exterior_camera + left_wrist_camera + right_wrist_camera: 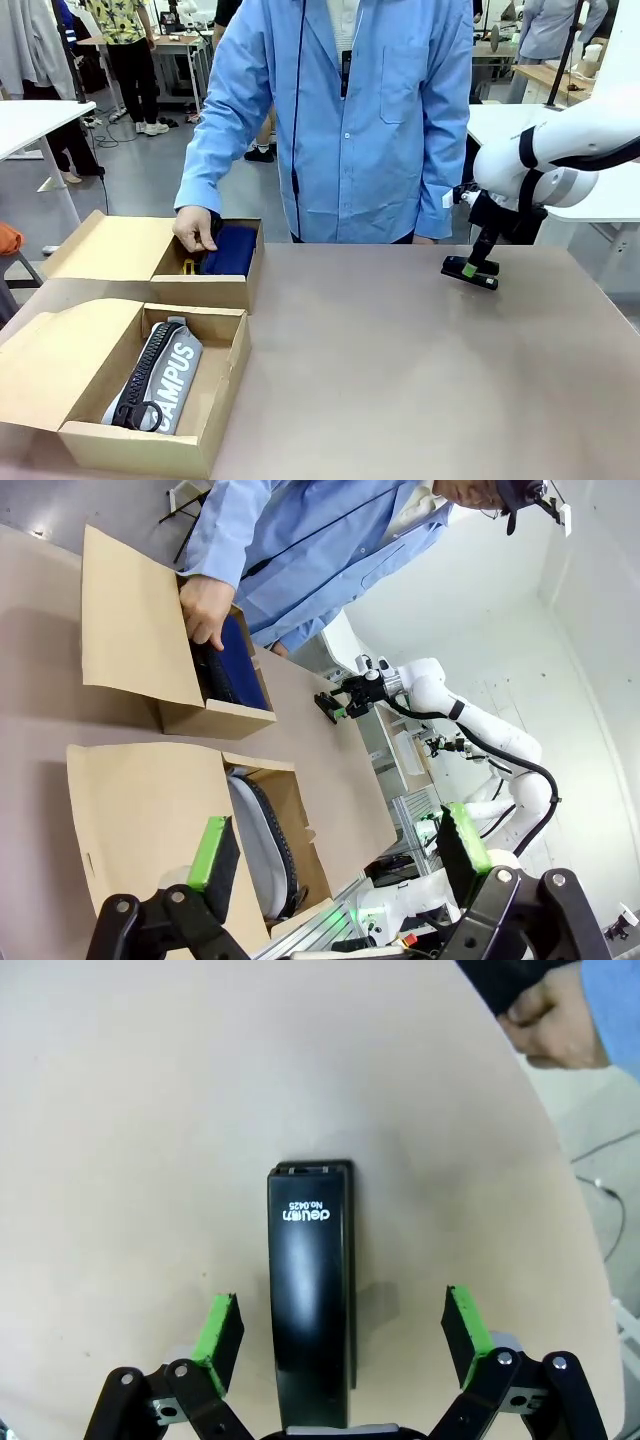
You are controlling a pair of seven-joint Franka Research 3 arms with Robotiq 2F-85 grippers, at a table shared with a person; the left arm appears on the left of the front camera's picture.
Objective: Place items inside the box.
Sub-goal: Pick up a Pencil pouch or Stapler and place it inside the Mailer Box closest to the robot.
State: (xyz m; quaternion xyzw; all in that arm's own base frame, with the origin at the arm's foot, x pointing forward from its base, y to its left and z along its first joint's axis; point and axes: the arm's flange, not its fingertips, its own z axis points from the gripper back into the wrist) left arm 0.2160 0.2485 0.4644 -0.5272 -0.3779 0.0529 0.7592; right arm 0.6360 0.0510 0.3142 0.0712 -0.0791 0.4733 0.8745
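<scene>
A black stapler lies flat on the tan table, and my right gripper stands open astride it, green pads clear of both sides. From the front, that gripper is low over the table's far right. The near cardboard box holds the grey "CAMPUS" pencil case. The far box holds the navy pencil case and a yellow utility knife, with a person's hand resting on its contents. My left gripper hangs open and empty high off to the side of the boxes.
The person in a blue coat stands at the far edge, between the boxes and my right arm. Both boxes have their lids folded out to the left. Bare tabletop spreads between the boxes and the stapler.
</scene>
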